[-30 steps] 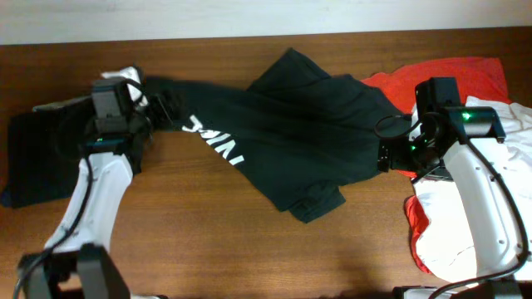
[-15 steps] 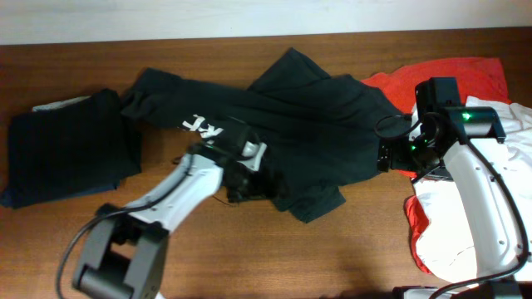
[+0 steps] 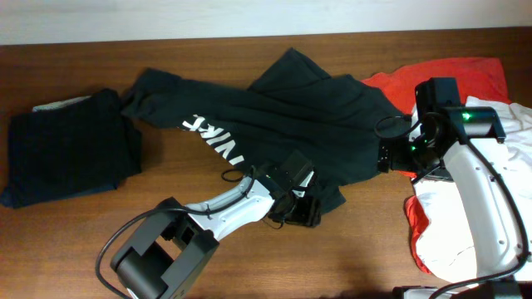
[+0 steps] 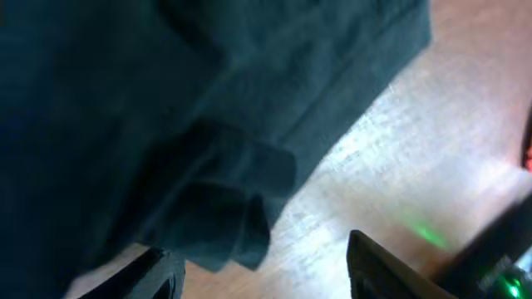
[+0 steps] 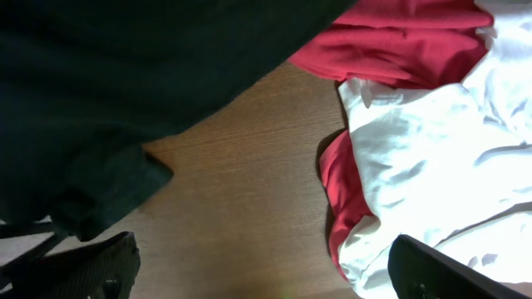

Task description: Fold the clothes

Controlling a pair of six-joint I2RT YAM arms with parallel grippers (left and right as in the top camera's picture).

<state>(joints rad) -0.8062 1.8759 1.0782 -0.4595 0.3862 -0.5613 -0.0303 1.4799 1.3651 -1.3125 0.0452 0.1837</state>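
Black T-shirt lies with its long axis upper-left to lower-right. Its lower hem corner sits between the parted jaws of the left gripper, unpinched. The right gripper, wide open, is farther off.

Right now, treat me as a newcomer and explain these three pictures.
Two robot arms work at a wooden table. One picture looks down from above; the other two come from a camera on each wrist. A black T-shirt with white lettering lies crumpled mid-table, a folded dark garment to the left, a red garment and a white garment to the right. The left end effector straddles the shirt's lower corner, jaws apart; the right end effector hangs open beside the shirt. Nothing is held.
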